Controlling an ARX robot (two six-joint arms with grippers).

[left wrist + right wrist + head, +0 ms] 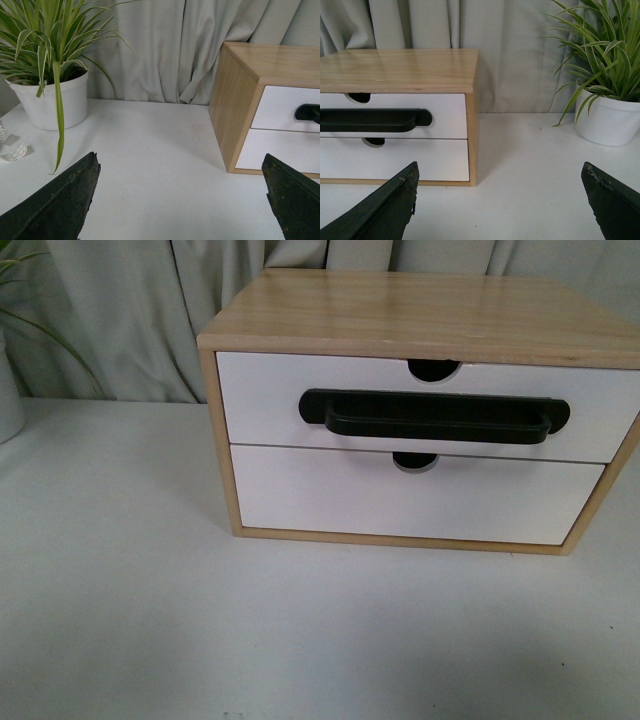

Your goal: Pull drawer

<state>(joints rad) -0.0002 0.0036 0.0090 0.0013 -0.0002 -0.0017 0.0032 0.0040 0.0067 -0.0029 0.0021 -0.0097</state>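
A light wood cabinet (420, 310) stands on the white table (150, 620). Its upper drawer (270, 395) is white-fronted, with a long black bar handle (435, 417) and a half-round notch in its top edge; it sits flush with the cabinet. Neither arm shows in the front view. My left gripper (182, 200) is open over bare table to the left of the cabinet (235, 105), with the drawer (280, 107) at the frame's edge. My right gripper (500, 200) is open, off the cabinet's right corner (472, 145); the drawer (447, 107) and handle (375, 120) are ahead of it.
Below the drawer is a plain white drawer front (400, 500) with no handle. A potted plant (50, 95) stands left of the cabinet, and another (607, 117) stands to its right. Grey curtains (130, 310) hang behind. Small white rolls (12, 152) lie near the left plant.
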